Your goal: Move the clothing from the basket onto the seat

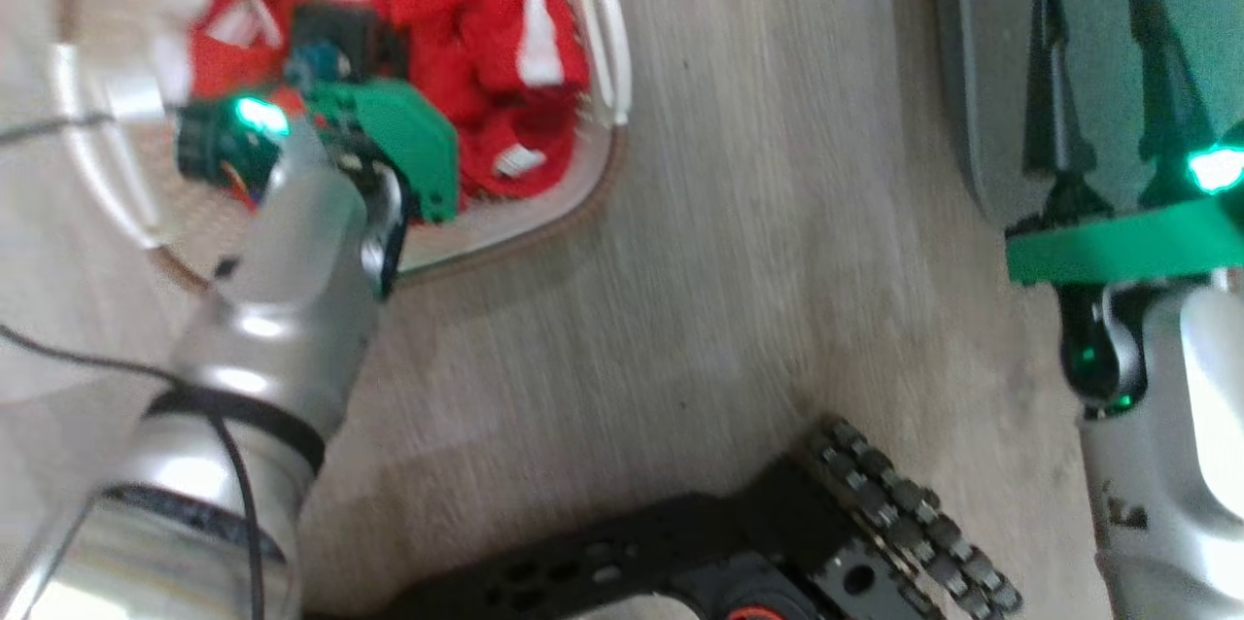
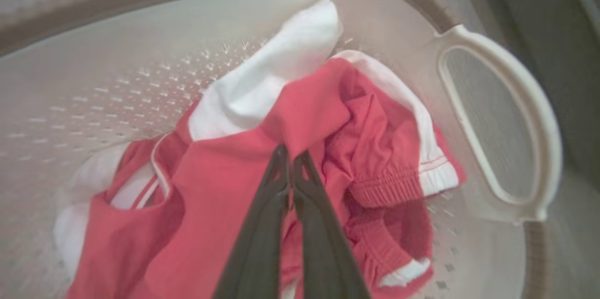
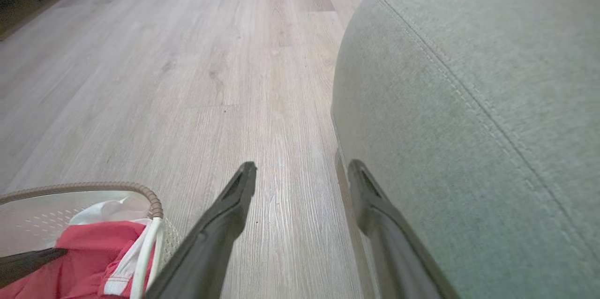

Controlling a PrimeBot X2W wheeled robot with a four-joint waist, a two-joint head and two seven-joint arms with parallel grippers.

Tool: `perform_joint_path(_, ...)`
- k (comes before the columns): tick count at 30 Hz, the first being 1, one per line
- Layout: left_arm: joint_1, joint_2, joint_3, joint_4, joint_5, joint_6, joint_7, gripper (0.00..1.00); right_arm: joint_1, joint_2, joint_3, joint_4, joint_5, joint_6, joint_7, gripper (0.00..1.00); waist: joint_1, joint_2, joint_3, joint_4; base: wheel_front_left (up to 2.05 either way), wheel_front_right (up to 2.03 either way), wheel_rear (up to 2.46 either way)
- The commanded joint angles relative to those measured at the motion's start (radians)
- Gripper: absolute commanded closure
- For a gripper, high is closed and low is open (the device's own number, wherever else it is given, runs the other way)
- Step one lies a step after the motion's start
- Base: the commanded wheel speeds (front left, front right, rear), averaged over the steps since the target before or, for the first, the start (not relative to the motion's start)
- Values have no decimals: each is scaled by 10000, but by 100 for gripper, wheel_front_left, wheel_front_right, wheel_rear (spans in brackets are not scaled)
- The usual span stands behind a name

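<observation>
Red clothing [image 2: 220, 182] with white trim, crumpled inside the basket [image 2: 543, 116], a cream perforated tub with a brown woven-look rim and white loop handles. Covers much of the basket's bottom, with one white panel draped up against the wall in the left wrist view.

Left hand [image 2: 291, 154] reaching down into the basket, its two long dark fingers pressed together with no gap, tips pinching a raised fold of the red fabric near the middle of the pile. In the blurred head view, pale left forearm [image 1: 282, 270] slanting up from the lower left, green-cased wrist over the basket's near side.

Basket standing on a pale wood-grain floor [image 3: 225, 83], apart from the seat [image 3: 468, 102], a light grey upholstered cushion with a rounded corner and a stitched seam.

Right hand [image 3: 300, 168] spread wide and holding nothing, level with the seat's corner: one finger seen against the floor, the other against the cushion's side. In the head view, at the right, fingers pointing up over the seat's edge.

Black wheeled base [image 1: 875, 503] of the robot along the bottom of the head view.
</observation>
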Motion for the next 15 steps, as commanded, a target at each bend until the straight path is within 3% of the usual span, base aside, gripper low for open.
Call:
perform_joint_path(1,541,55,35,-493,-212,26,-169,100,724,-216,64,-130,-100,-2,-63,0,0,0,-1348,921,0,0,0)
perform_joint_path(7,1886,54,280,-2178,-566,291,-208,100,1415,-354,-21,104,-265,-2,-63,0,0,0,-3096,1665,0,0,0)
perform_joint_path(15,3938,172,1241,-4094,-429,367,-210,100,2279,-376,184,550,-356,-2,-63,0,0,0,-5001,2100,0,0,0)
